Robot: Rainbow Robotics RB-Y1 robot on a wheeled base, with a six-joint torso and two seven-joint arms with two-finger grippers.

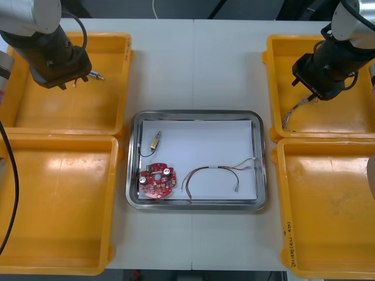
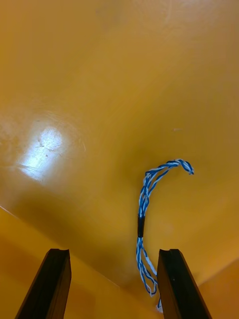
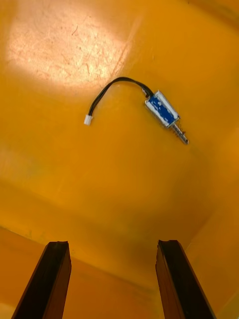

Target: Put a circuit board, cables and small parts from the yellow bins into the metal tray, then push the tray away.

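Observation:
The metal tray [image 1: 262,164], white inside, holds a round red circuit board [image 1: 157,180], a red and yellow cable [image 1: 214,174] and a small metal part [image 1: 154,140] on a black lead. My left gripper [image 1: 65,81] hangs open over the far left yellow bin [image 1: 35,111]. Beyond its fingers [image 3: 52,279] lies a small metal part [image 3: 165,112] with a black cable [image 3: 112,92]. My right gripper [image 1: 313,89] is open above the far right yellow bin [image 1: 345,117]. A twisted blue and white cable [image 2: 146,199] lies close to its finger [image 2: 180,284].
Two more yellow bins stand near me, one at the left [image 1: 53,205] and one at the right [image 1: 328,205]. The tray sits on the light table [image 1: 196,64] between the bins. The blue and white cable [image 1: 293,114] trails toward the right bin's near wall.

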